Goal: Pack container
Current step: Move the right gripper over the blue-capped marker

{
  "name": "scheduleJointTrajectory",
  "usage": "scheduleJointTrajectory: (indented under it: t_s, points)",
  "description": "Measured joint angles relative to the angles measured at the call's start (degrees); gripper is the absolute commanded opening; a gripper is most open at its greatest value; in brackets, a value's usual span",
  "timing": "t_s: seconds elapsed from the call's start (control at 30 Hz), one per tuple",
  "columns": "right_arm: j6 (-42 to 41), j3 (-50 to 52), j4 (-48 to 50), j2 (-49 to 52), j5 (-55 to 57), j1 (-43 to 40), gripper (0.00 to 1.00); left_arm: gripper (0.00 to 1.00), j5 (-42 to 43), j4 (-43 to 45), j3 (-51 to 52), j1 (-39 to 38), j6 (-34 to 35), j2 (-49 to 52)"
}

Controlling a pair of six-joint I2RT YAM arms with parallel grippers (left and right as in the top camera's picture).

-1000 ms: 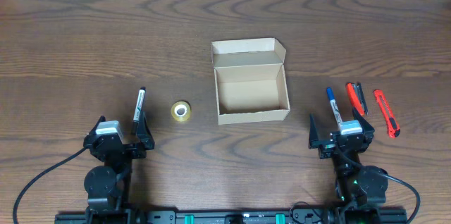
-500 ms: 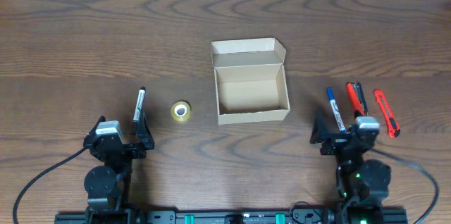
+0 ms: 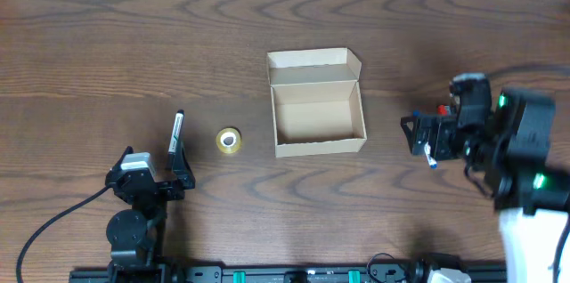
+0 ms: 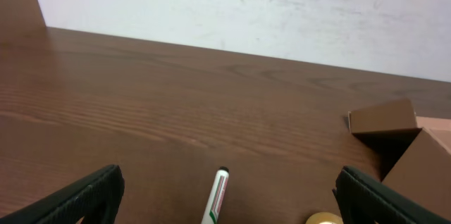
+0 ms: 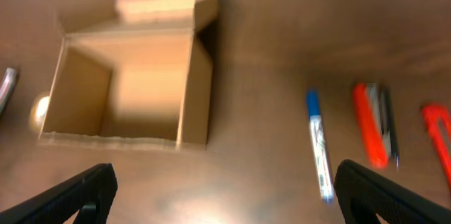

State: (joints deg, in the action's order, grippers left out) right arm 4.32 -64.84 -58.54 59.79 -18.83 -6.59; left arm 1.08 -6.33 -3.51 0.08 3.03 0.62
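The left gripper point(image 3: 149, 173) is held well above the table point(image 3: 89, 52). Its fingers point(image 4: 77, 196) are spread wide and holding nothing. A black marker point(image 4: 216, 197) is lying just ahead of it, pointing away. The tape point(image 3: 229, 141) is lying ahead and to its right. The box point(image 3: 316, 109) is standing farther off on that same side, well apart from the gripper.

The right gripper point(image 3: 427, 138) is hovering above the table. Its fingers point(image 5: 384, 196) are also spread wide, with nothing between them. From this gripper the box is sitting ahead and to the left, resting flat on the table. The box is open and empty inside, and its lid flap point(image 5: 165, 2) is standing back on the far side.

A blue marker point(image 5: 318, 146) is lying ahead of the gripper, toward its right finger. A red marker point(image 5: 370, 125) is lying farther right, with a thin dark pen point(image 5: 389, 129) just beside it. Whether those two are touching cannot be told, since the wrist view is blurred. A red cutter point(image 5: 437, 129) is lying farthest right, at the edge of that view. From overhead, the gripper is covering most of these items.
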Motion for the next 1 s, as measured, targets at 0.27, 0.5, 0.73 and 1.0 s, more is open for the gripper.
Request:
scheduleJointTrajectory:
  t_s: [0.27, 0.5, 0.73, 1.0]
  points:
    - [5.53, -13.84, -18.01, 14.05, 6.14, -0.17, 0.99, 0.95, 0.02, -0.02, 0.00, 0.00, 0.00, 0.00]
    - [3.80, -14.99, -21.66, 26.21, 16.33, -1.40, 0.95, 0.95, 0.02, -0.02, 0.00, 0.00, 0.00, 0.00]
    - [6.34, -14.99, -17.27, 34.93, 17.29, -1.40, 0.97, 0.95, 0.00, -0.02, 0.00, 0.00, 0.00, 0.00]
    - [11.80, -14.99, -13.62, 42.53, 15.96, -1.40, 0.97, 0.95, 0.02, -0.02, 0.00, 0.00, 0.00, 0.00]
